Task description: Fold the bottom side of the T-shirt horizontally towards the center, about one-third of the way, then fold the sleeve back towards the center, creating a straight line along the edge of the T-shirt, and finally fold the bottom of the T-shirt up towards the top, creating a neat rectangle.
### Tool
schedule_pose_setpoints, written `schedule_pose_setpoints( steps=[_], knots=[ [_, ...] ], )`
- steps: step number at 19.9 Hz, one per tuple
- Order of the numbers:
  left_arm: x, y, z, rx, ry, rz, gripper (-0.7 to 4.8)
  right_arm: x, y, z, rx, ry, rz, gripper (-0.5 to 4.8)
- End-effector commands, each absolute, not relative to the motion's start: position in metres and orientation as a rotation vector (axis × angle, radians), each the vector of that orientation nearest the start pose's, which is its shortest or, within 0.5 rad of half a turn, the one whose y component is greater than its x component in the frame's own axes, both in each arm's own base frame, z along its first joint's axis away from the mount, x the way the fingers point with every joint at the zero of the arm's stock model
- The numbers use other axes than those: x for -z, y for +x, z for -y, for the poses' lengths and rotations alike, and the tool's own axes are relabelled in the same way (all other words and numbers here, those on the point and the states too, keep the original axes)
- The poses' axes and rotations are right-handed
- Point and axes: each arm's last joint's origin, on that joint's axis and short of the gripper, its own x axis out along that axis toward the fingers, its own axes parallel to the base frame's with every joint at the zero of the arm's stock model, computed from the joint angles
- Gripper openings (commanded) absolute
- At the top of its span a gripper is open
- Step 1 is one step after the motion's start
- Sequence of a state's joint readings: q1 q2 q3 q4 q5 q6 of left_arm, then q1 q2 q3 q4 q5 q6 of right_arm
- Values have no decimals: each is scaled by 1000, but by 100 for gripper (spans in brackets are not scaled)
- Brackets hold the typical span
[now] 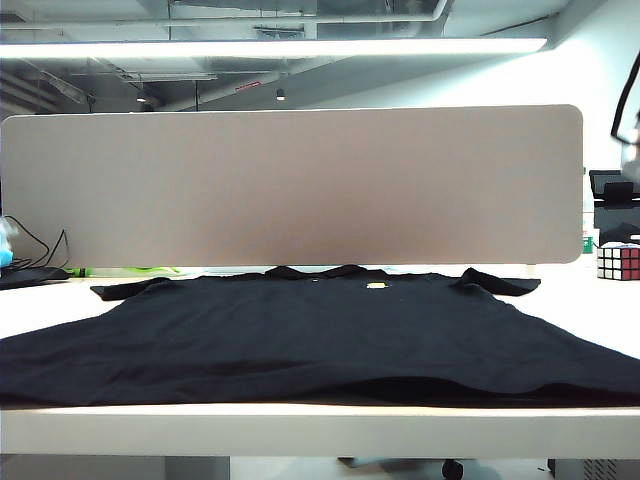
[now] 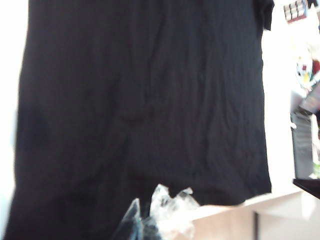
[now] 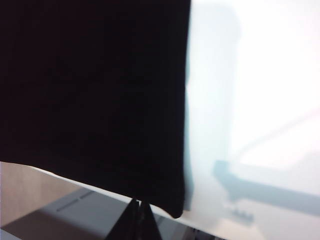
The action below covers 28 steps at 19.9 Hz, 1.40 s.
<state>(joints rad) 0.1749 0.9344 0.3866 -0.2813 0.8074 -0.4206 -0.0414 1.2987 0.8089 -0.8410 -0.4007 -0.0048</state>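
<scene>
the t-shirt (image 1: 300,330) lies flat across my worktop (image 1: 300,425). left pincer (image 2: 160,220) and right pincer (image 3: 139,220) hang pressed together, empty, over its hem (image 1: 300,398); descending like that would shove and wrinkle cloth.

Left pincer (image 2: 159,216): pale, crinkled translucent wrap over fingertips. Right pincer (image 3: 139,220): dark, tapered tips, pressed together.

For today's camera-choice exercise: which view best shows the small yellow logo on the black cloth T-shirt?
The exterior view: the yellow logo sits on the black cloth T-shirt near its collar. Both wrist views show only plain black fabric, no logo.
</scene>
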Motion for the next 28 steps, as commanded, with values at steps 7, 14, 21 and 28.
schedule_pose_setpoints(
  steps=[7, 14, 21, 28],
  knots=[
    [-152, 171, -11, 322, -787, -1037, -6, -197, 223, -2, -314, 290, -1321, -5],
    [-195, 180, -17, 226, -563, -1118, -6, -197, 225, -3, -332, 300, -1303, -5],
    [-185, 197, -20, 288, -514, -1311, -6, -197, 223, -2, -322, 297, -1323, -2],
    [-171, 206, -21, 310, -492, -1349, -5, -196, 222, 1, -247, 247, -1340, 83]
  ],
)
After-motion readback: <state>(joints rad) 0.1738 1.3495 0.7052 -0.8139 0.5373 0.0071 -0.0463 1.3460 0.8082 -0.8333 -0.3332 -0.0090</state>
